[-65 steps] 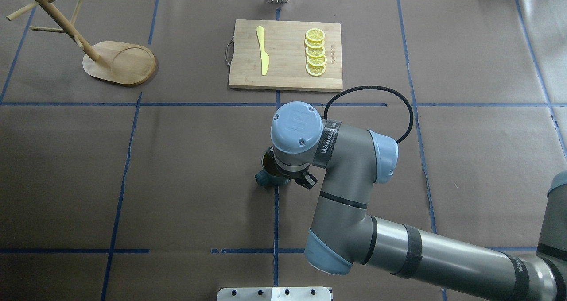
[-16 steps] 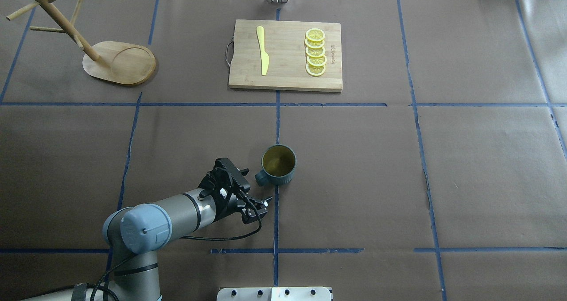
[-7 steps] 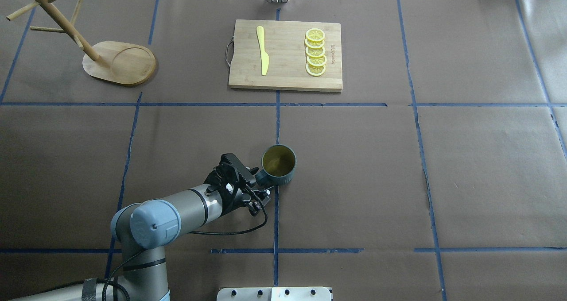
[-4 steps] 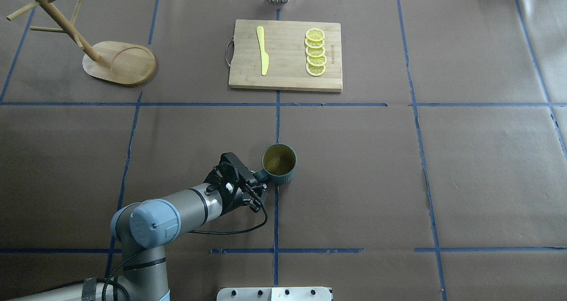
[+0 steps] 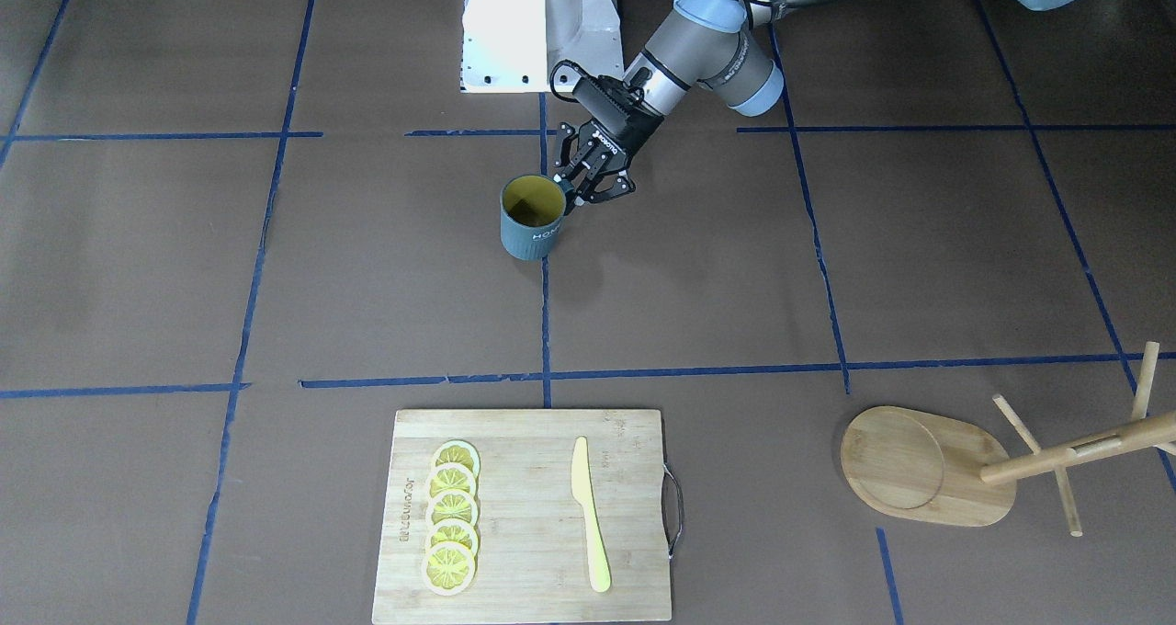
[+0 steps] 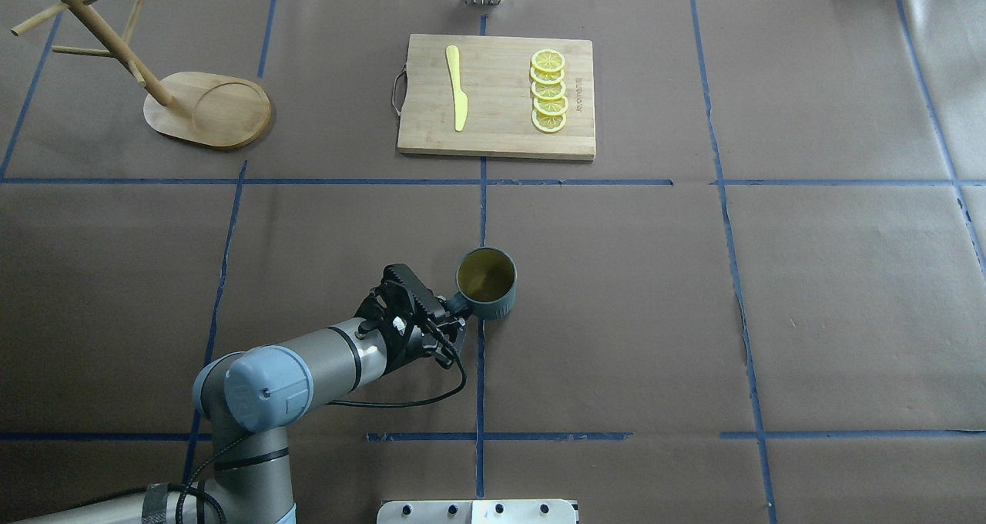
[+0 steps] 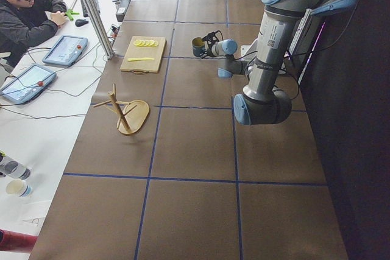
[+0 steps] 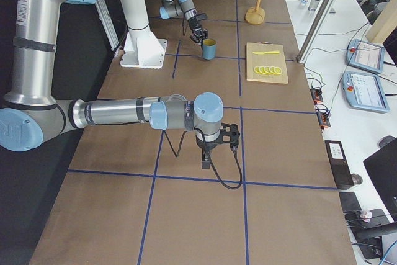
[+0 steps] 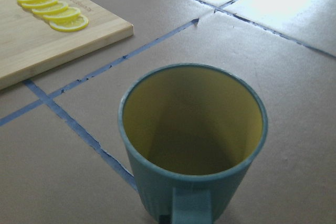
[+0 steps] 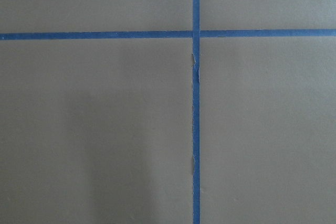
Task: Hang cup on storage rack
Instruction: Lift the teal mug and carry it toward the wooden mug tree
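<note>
The dark teal ribbed cup (image 6: 485,285), yellow inside, stands upright near the table's middle. It also shows in the front-facing view (image 5: 533,222) and fills the left wrist view (image 9: 194,140), handle toward the camera. My left gripper (image 6: 454,318) (image 5: 571,190) is low at the cup's near-left side, its fingers shut on the handle. The bamboo storage rack (image 6: 208,109) (image 5: 928,464) stands at the far left, pegs bare. My right gripper (image 8: 214,147) hangs over bare table far off to the right; I cannot tell if it is open or shut.
A bamboo cutting board (image 6: 497,96) at the far middle holds a yellow knife (image 6: 457,89) and several lemon slices (image 6: 548,91). Blue tape lines cross the brown table cover (image 6: 693,316). The robot base plate (image 5: 537,28) sits at the near edge.
The right arm left the cup and went out of the overhead view. The left arm came in from the near left, reached the handle, and its fingers closed on it. The cup stayed put.
</note>
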Motion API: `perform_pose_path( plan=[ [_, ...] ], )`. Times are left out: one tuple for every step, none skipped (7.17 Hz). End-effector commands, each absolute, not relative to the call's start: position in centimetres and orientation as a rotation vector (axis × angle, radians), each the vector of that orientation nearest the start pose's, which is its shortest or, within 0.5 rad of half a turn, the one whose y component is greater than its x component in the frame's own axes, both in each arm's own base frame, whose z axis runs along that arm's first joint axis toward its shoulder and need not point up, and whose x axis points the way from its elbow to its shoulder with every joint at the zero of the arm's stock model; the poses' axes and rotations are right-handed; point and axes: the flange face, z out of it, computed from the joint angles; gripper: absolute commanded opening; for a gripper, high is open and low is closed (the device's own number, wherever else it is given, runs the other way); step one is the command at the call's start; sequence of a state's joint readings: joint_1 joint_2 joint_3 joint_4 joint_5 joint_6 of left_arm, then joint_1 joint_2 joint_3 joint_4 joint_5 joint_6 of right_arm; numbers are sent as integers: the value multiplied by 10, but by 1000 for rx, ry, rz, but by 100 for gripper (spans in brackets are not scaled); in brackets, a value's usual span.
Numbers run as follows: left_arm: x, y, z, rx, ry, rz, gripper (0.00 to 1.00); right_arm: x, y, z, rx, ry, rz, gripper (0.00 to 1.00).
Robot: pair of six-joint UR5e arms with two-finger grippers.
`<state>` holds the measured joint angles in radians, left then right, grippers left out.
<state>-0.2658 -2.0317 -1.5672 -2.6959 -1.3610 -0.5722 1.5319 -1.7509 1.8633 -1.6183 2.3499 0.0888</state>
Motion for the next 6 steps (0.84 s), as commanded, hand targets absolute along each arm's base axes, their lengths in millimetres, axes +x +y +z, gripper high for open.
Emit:
perform_pose_path(
  plan=[
    [557, -329, 261, 989, 1339, 199, 0, 46, -422, 603, 7, -781, 21, 100],
    [541, -352, 267, 951, 1356, 101, 0, 46, -423, 602, 10, -781, 20, 100],
    [528, -372, 267, 904, 1383, -4, 0, 46, -424, 601, 13, -781, 19, 100],
    [511, -396, 268, 877, 1397, -81, 0, 46, -424, 599, 17, -782, 17, 100],
    [497, -415, 270, 824, 1425, -188, 0, 46, -425, 599, 18, -782, 17, 100],
    [483, -433, 271, 730, 1475, -294, 0, 46, -425, 599, 19, -782, 16, 100]
  ],
)
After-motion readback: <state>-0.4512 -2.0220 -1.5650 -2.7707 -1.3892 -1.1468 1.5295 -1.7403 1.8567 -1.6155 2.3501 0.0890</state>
